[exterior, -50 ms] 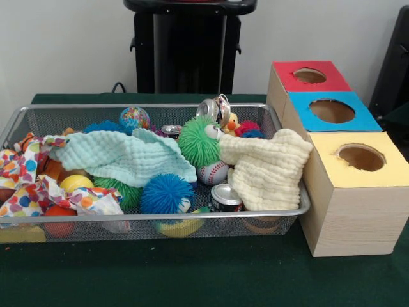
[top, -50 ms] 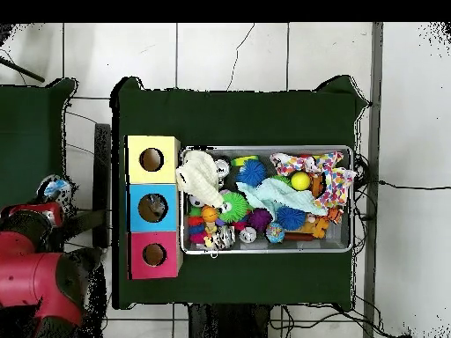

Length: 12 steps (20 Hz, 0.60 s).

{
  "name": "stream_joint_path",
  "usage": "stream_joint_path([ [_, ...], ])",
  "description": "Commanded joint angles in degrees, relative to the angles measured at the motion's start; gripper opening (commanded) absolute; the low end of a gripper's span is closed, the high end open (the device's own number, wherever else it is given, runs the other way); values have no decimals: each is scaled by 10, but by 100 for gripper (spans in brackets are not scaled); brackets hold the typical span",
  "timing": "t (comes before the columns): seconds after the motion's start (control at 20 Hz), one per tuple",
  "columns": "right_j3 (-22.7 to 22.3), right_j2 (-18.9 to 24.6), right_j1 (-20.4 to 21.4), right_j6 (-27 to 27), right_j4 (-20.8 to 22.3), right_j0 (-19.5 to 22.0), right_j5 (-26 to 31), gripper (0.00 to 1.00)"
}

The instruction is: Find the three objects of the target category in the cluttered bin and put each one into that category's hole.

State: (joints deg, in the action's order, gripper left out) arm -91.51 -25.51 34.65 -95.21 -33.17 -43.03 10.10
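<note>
The bin (exterior, -50 ms: 13, 125), a wire-mesh basket, sits on the green bench (top, -50 ms: 247, 110) just beside 3 boxes, so anything lifted out has only a short trip to a hole. The gripper is out of the front view; it shows with the red arm (top, -50 ms: 35, 273) in the overhead view, drawn back off the bench beyond the boxes, but whether it is clenched or released cannot be told. Nearest it stand the red box (exterior, -50 ms: 291, 80), blue box (exterior, -50 ms: 364, 118) and yellow box (exterior, -50 ms: 393, 173), each with 1 round hole on top. Inside the bin, a mint cloth (exterior, -50 ms: 121, 157) and a cream cloth (exterior, -50 ms: 268, 169) drape over balls and cans, hiding part of the clutter, so the search has probably not begun.
</note>
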Motion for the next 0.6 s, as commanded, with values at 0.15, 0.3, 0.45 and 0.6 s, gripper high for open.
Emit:
stream_joint_path([
  [0.15, 29, 5, -6, -177, -35, 8, 61, 0],
  [0.3, 41, 2, -9, -206, -57, 4, 71, 0],
  [0.45, -99, 111, 81, -101, 2, 121, -17, 0],
  [0.6, -70, 109, 69, -92, 10, 121, 8, 0],
])
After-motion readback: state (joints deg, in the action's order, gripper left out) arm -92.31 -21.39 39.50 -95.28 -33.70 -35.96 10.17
